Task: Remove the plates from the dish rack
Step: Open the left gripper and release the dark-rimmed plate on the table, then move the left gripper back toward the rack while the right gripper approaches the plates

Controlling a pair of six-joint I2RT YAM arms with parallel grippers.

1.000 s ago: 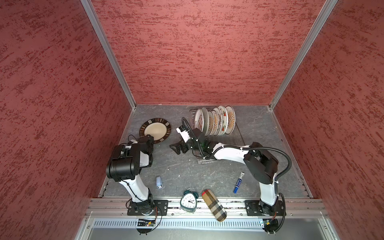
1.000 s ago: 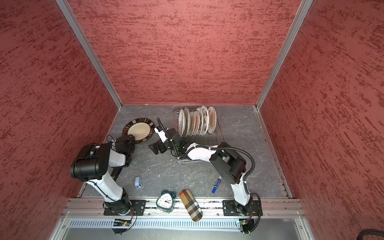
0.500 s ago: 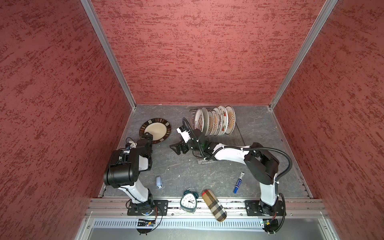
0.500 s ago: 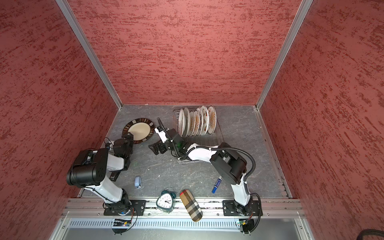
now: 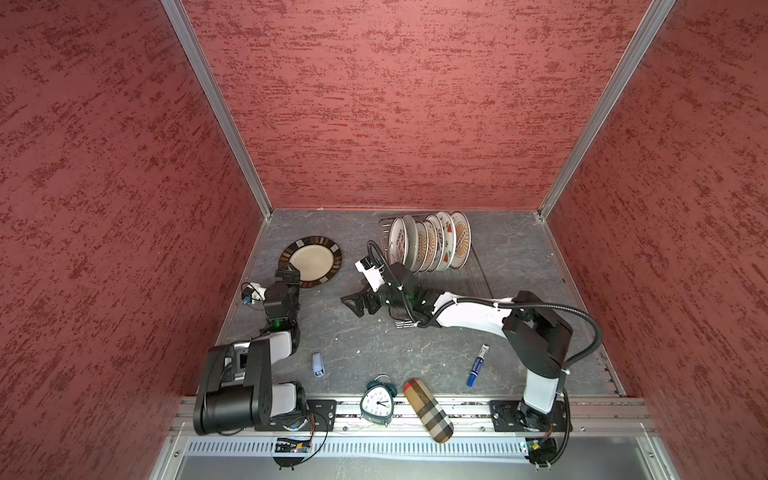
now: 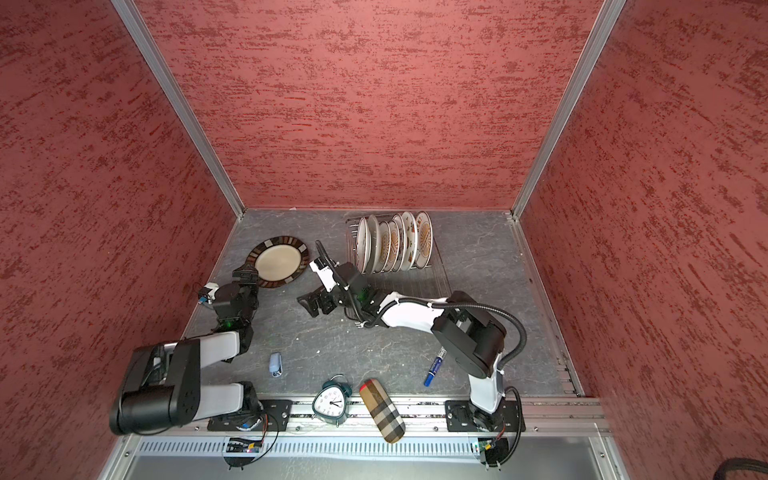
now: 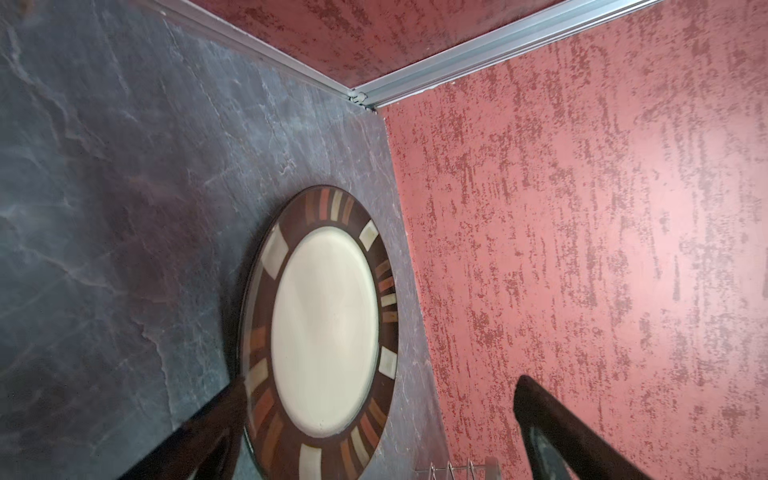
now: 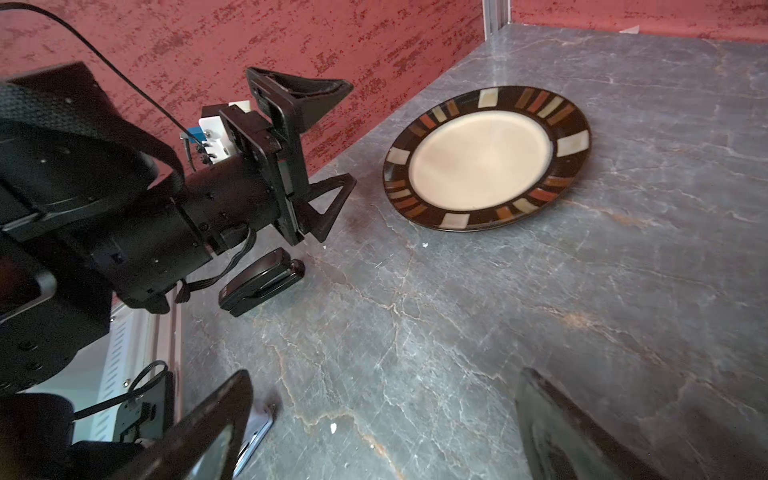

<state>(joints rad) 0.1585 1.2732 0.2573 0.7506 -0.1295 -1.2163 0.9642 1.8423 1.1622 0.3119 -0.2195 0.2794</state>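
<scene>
Grey stone tabletop [image 5: 374, 345], red walls [image 5: 395, 104]. Only both top views show seven plates [image 5: 430, 245] upright in the dish rack [image 5: 383, 232] at the back. Right wrist view shows the left gripper [image 8: 336, 137] spread just beside a flat striped plate [image 8: 486, 160]; right gripper [image 5: 354, 304] also spread.

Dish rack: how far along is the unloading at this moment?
Done: one striped-rim plate lies flat on the table, clear of the dish rack. In hand: nothing; the left claw is open beside that plate, the right claw open and empty near the rack. Left: seven plates stand upright in the rack.
</scene>
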